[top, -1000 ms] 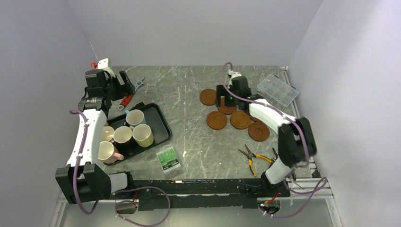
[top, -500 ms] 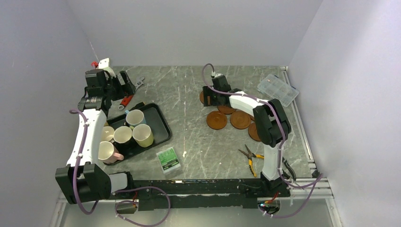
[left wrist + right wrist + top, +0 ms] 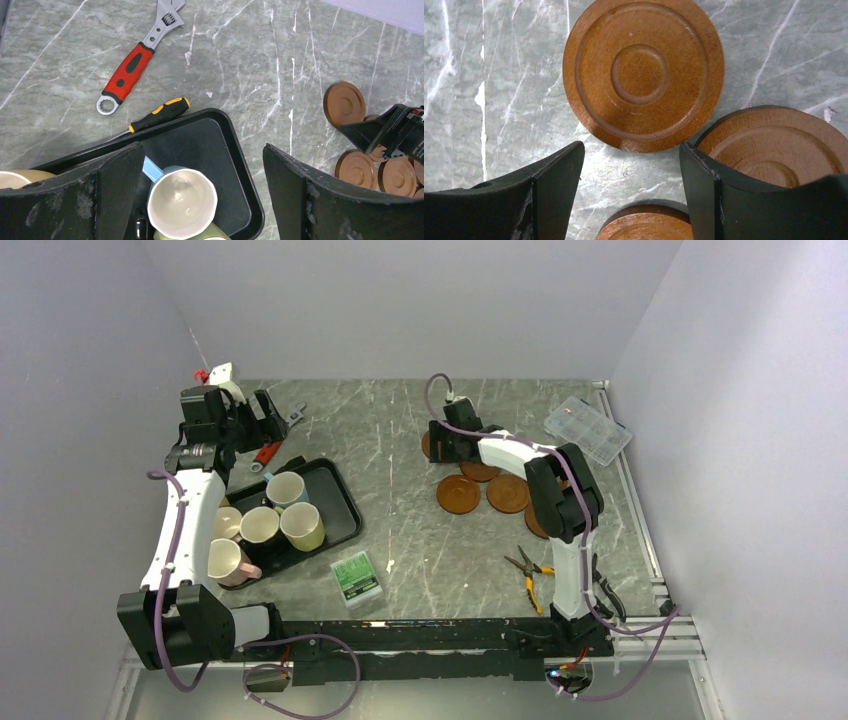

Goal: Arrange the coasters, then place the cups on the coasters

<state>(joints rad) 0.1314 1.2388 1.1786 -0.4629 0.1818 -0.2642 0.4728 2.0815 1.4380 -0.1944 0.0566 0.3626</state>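
Right wrist view puts one coaster (image 3: 643, 75) dead centre, flat on the grey desk (image 3: 499, 75). A second coaster (image 3: 774, 145) lies just beside it on the right and a third coaster (image 3: 644, 225) peeks in at the near edge. The right gripper (image 3: 631, 150) hangs right above, jaws spread with nothing between them and the lone disc just past the tips. I'd say it's lined up to take that one by the rim and give it a spot of its own, because the coasters (image 3: 458, 492) are bunched too tight, right of centre, for mugs to sit on. Over on the left the cups (image 3: 270, 525) wait crowded in a black tray (image 3: 335, 490), and the left gripper (image 3: 200, 150) hovers over them, jaws wide, holding nothing. Clutter to mind: a wrench (image 3: 132, 67) and screwdriver (image 3: 160, 112) beyond the tray, a green box (image 3: 356, 577) and pliers (image 3: 530, 575) near, and a clear case (image 3: 588, 428) far right.
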